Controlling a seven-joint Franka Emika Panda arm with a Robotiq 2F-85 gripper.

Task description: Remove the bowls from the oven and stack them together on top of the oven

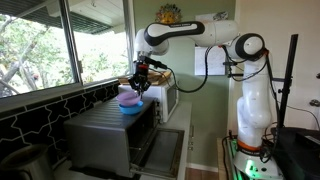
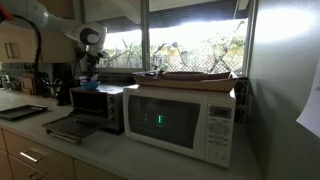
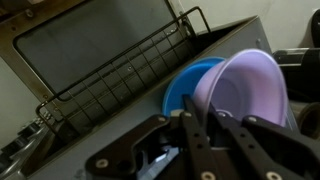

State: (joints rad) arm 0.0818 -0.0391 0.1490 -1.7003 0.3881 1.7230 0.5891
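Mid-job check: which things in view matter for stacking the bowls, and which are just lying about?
Job:
pink bowl
blue bowl
oven
claw

Lying about:
microwave
dark tray on the counter

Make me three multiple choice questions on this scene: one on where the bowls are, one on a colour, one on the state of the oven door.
1. Where are the bowls relative to the oven?
A) inside it
B) on its top
C) beneath it

2. What colour is the lower bowl?
A) blue
B) green
C) yellow

3. How is the oven door?
A) shut
B) taken off
C) dropped open

Answers:
1 B: in an exterior view they rest on the oven's flat top.
2 A: the wrist view shows the pink bowl tilted over a blue one.
3 C: the door hangs down in front of the oven.
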